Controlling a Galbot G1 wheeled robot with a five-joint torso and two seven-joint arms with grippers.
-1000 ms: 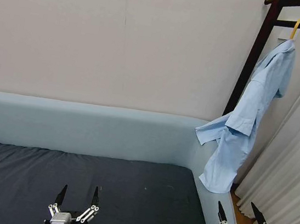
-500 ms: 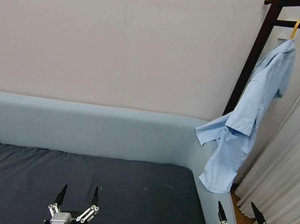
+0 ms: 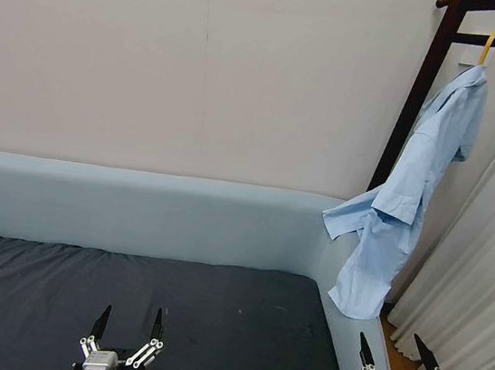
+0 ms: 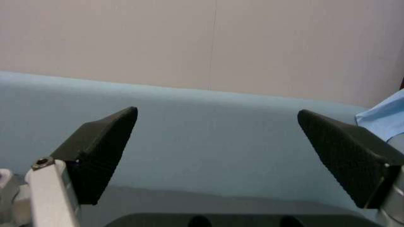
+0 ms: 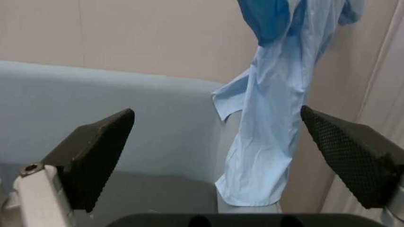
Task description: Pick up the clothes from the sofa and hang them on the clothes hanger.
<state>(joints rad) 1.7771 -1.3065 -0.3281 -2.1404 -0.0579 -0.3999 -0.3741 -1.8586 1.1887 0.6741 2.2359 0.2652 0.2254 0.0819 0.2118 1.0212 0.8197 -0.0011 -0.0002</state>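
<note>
shirt [image 3: 410, 197] on hanger [image 3: 489, 45], task prob done. left gripper [image 3: 132, 310] & right gripper [image 3: 390, 338] wide, empty, low by sofa [image 3: 134, 211]; nxt move prob just park.

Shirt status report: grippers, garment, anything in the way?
Left gripper open, low over sofa seat. Right gripper open, low by the curtain. Blue shirt hangs on hanger at rack. No obstruction seen.

The head camera faces forward over the sofa [image 3: 213, 308] toward the far wall [image 3: 199, 69]. Both wrist cameras look low at its backrest [image 4: 208, 132]; the right also shares the shirt [image 5: 271, 118].
</note>
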